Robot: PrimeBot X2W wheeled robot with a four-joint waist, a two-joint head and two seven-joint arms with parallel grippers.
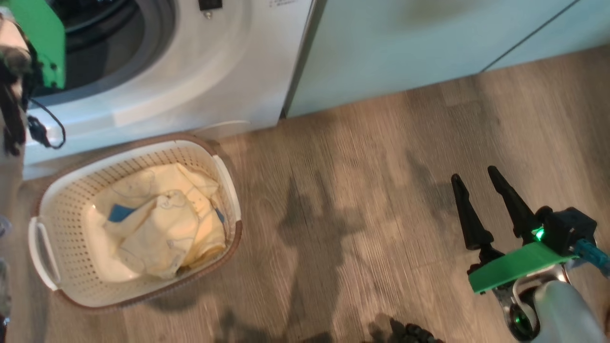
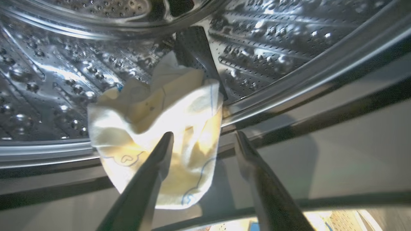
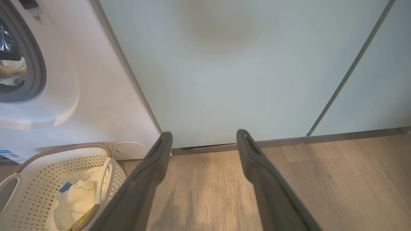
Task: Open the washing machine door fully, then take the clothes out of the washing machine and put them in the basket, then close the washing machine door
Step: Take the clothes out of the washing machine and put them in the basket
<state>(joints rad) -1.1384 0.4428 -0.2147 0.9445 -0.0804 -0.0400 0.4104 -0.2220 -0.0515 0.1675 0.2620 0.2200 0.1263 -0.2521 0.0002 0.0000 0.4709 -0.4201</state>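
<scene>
The white washing machine (image 1: 200,71) stands at the upper left of the head view, its round opening uncovered; the door is out of view. In the left wrist view a pale yellow piece of the clothes (image 2: 160,128) lies at the steel drum's front lip. My left gripper (image 2: 204,136) is open in front of it, one finger overlapping the fabric, nothing held. More pale yellow clothes (image 1: 159,221) lie in the cream basket (image 1: 66,190) on the floor before the machine. My right gripper (image 1: 476,177) hovers open over the floor, far right of the basket (image 3: 38,166).
Pale green cabinets (image 1: 429,43) run to the right of the machine, meeting the wooden floor (image 1: 362,214). My left arm's green bracket and dark cables (image 1: 38,52) sit at the machine's opening. Shadows of the arms fall on the floor between basket and right gripper.
</scene>
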